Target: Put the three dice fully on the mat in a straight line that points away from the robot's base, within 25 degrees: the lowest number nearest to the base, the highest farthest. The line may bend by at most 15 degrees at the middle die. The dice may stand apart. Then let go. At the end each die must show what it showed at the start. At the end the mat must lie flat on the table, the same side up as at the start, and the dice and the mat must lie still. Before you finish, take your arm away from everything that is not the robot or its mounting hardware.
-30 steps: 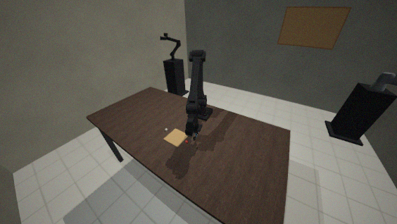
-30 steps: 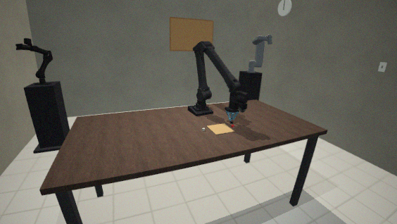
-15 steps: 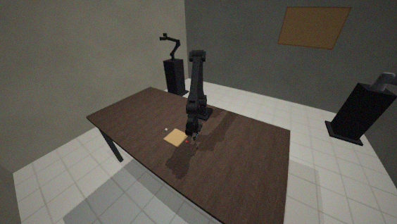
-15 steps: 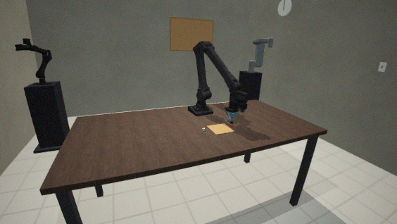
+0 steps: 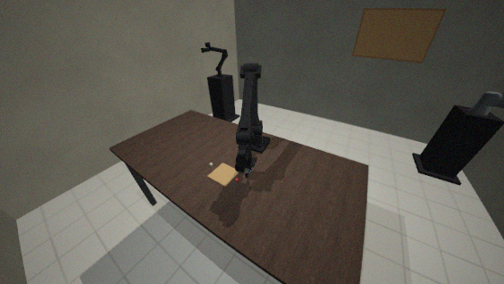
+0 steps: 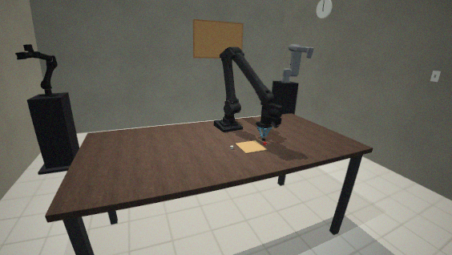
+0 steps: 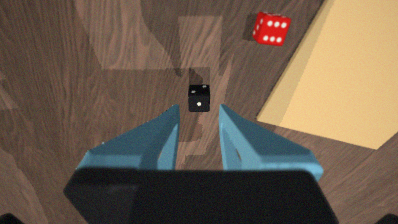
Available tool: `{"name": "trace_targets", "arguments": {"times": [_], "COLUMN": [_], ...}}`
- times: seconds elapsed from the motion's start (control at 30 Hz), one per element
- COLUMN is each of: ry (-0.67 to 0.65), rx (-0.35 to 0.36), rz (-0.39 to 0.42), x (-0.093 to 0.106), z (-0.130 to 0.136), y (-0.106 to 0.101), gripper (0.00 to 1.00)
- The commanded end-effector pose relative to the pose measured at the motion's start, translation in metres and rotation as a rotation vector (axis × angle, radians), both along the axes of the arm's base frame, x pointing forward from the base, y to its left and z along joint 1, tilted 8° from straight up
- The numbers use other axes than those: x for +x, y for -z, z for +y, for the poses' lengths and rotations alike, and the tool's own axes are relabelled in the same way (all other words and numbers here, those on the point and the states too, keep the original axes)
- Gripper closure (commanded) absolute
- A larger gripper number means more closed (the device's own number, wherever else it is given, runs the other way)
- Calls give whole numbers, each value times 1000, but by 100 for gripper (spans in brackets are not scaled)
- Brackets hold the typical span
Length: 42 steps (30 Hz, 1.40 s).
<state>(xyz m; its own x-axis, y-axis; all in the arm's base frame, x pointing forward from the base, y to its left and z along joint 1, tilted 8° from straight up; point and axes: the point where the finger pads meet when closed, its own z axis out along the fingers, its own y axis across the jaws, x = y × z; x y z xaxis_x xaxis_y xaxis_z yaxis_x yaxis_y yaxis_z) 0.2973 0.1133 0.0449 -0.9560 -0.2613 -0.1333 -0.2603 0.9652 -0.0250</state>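
Wrist view: my pincer [image 5: 248,172] [image 6: 264,139] [image 7: 199,111] stands part-open, gripping nothing; an off-centre descent could tip the black die [image 7: 199,99] at twelve o'clock, changing its number.

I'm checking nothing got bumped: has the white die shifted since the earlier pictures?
No, not visibly: the white die keeps its place off the mat's edge.
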Motion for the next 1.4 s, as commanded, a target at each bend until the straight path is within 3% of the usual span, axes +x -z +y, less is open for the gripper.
{"name": "trace_targets", "arguments": {"times": [0.0, 1.13, 1.37], "ry": [0, 0, 0], "rx": [19, 19, 6], "rz": [-51, -51, -18], "x": [22, 22, 9], "z": [7, 7, 1], "y": [-16, -15, 2], "gripper": [70, 70, 70]}}
